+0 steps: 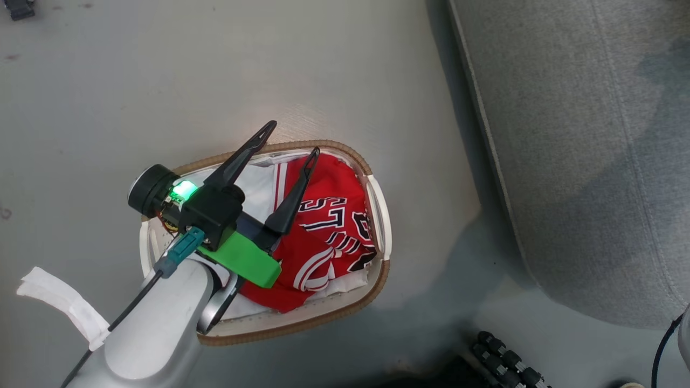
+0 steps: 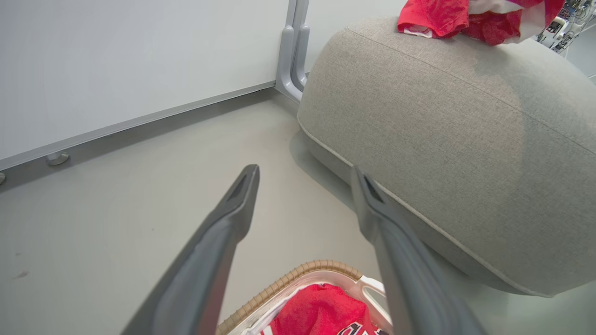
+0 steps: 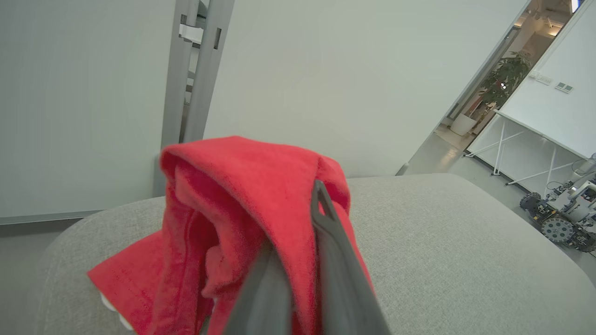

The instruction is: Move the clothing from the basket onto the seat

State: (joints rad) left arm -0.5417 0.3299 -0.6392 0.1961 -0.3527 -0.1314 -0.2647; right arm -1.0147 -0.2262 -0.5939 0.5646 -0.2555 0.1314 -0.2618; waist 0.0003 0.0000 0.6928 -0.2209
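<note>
A red jersey point(image 1: 323, 226) with white trim and black-and-white lettering lies crumpled in the oval white basket point(image 1: 384, 215) with its tan woven rim, on the floor. My left gripper point(image 1: 291, 141) hovers over the basket's far side, open and holding nothing; its fingers point(image 2: 233, 218) spread wide above the basket rim point(image 2: 298, 274) in the left wrist view. The light-grey seat point(image 1: 582, 151) stands to the right of the basket. My right gripper point(image 3: 302, 223) is shut on another red jersey point(image 3: 233, 200), held over the seat point(image 3: 465, 251). That jersey point(image 2: 465, 16) shows on the seat's top point(image 2: 465, 121).
A grey floor point(image 1: 161, 81) surrounds the basket. A white wall with a grey metal post point(image 2: 293, 51) stands behind the seat. Black wheeled parts point(image 1: 506, 361) sit at the lower right. A small wheeled robot point(image 3: 563, 214) and a white table stand far off.
</note>
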